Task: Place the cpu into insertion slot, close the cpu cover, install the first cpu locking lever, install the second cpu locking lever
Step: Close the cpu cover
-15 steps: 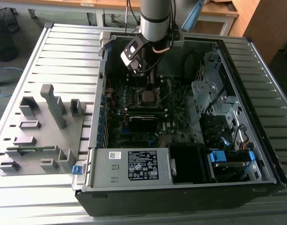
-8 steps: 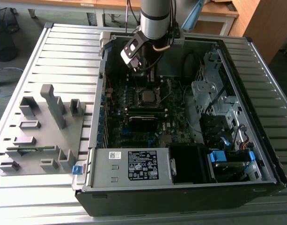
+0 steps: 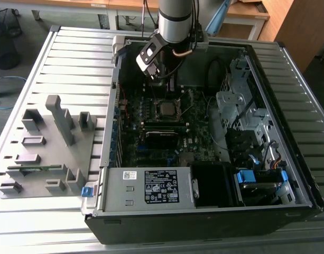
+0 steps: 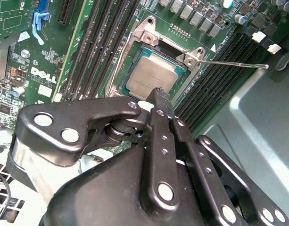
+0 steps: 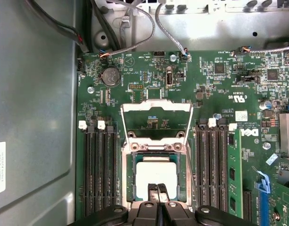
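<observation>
**Gripper.** In the first wrist view the black link-arm gripper (image 5: 158, 189) has its two fingertips (image 5: 153, 189) pressed together, with nothing visible between them. The tips sit over the near edge of the cpu.

**Cpu.** The small flat square cpu with a dull silver-grey top (image 5: 156, 172) lies level inside the socket. A narrow, even gap shows along both of its side edges. In the second wrist view the gripper (image 4: 159, 95) meets the cpu (image 4: 152, 75) at one edge, and the rest of the chip's top is uncovered.

**Cpu cover.** The thin silvery square-frame cpu cover (image 5: 156, 105) is swung open on the side of the socket away from the gripper. The board shows through its window. Its tilt cannot be judged.

**Locking lever.** A thin steel wire lever (image 4: 234, 62) runs outward from one socket corner across the neighbouring slots.

**Clearance.** Long black memory slots (image 5: 99, 174) flank the socket closely on both sides. Beyond the cover, the green motherboard (image 5: 210, 89) is low and open up to a round silver coin cell (image 5: 111, 75). The grey sheet-metal chassis wall (image 5: 36, 94) borders the board.

**Exterior view.** The grey robot arm (image 3: 175, 21) descends into the open black computer case (image 3: 204, 225), which rests on a slatted metal table (image 3: 72, 58).
</observation>
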Controlling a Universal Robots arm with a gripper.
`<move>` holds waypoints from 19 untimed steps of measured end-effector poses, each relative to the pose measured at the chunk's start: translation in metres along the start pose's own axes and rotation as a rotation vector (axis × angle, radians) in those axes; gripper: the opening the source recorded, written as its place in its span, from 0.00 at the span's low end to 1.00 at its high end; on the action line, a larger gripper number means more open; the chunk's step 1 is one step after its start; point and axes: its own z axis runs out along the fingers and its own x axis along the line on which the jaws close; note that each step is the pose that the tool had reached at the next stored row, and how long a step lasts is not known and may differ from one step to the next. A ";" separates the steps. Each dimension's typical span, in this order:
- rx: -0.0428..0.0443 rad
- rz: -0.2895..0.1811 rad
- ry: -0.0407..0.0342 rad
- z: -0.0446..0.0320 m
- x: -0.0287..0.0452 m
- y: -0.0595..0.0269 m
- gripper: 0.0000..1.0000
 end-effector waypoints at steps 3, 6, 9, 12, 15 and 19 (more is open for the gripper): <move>-0.0002 0.000 0.0004 -0.0008 0.0001 0.0001 0.10; 0.0000 0.000 0.0001 -0.0011 0.0000 0.0001 0.10; 0.0000 0.000 0.0001 -0.0028 0.0001 0.0002 0.10; 0.0000 0.000 0.0001 -0.0044 0.0002 0.0003 0.10; 0.0000 0.000 0.0001 -0.0051 0.0002 0.0003 0.10; -0.0001 0.000 0.0002 -0.0053 0.0002 0.0003 0.10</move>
